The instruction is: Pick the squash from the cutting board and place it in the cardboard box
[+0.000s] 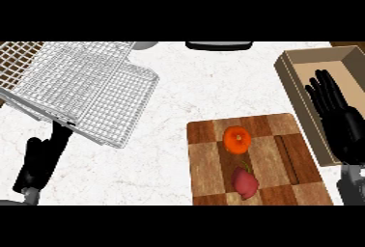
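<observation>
An orange, round squash (236,139) lies on the wooden checkered cutting board (281,159), near its upper middle. The cardboard box (299,62) stands right of the board, reaching to the view's right edge. My right hand (341,120) hovers over the box's near part, open with straight fingers pointing away and nothing in it. It is well to the right of the squash and apart from it. My left hand (37,161) rests open at the lower left, fingers up, far from the board.
A dark red vegetable (245,183) with a short stem lies on the board below the squash. A white wire dish rack (85,87) fills the upper left. A dark object (219,45) sits at the counter's far edge.
</observation>
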Controlling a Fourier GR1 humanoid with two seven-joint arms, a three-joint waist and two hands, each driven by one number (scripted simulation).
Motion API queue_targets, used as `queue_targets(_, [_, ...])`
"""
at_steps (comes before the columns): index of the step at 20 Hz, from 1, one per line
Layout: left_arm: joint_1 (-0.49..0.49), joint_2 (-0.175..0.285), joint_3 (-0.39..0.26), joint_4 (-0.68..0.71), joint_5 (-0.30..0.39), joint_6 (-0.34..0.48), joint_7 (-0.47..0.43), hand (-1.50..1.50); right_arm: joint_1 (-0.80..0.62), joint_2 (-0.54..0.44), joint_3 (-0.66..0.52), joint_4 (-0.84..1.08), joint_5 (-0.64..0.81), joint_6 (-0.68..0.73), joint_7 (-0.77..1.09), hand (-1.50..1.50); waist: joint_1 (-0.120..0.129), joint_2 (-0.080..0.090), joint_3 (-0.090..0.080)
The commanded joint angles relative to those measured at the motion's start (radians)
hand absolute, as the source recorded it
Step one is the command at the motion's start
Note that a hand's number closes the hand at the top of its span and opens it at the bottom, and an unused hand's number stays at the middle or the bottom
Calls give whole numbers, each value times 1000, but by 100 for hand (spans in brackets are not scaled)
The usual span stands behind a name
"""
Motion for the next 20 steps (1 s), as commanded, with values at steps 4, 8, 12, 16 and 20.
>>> queue_targets(4, [-11,-49,108,-143,100,8,-15,0,-77,-3,27,26,-35,112,27,-150,11,27,4])
queue_targets(8, [-19,-100,127,-153,170,-3,16,0,-91,-31,-106,14,140,-144,-59,-150,-11,19,2])
queue_targets(12, [4,-106,160,-152,171,-3,-17,0,10,43,-34,-36,170,-64,-345,-150,-13,24,4])
queue_targets(16, [-1,-125,160,-168,170,5,16,0,30,-31,26,-135,227,10,-345,-150,-20,23,3])
queue_targets(20, [-1,-96,186,-198,203,-26,50,0,60,-212,125,-176,407,59,-122,-150,-26,18,-2])
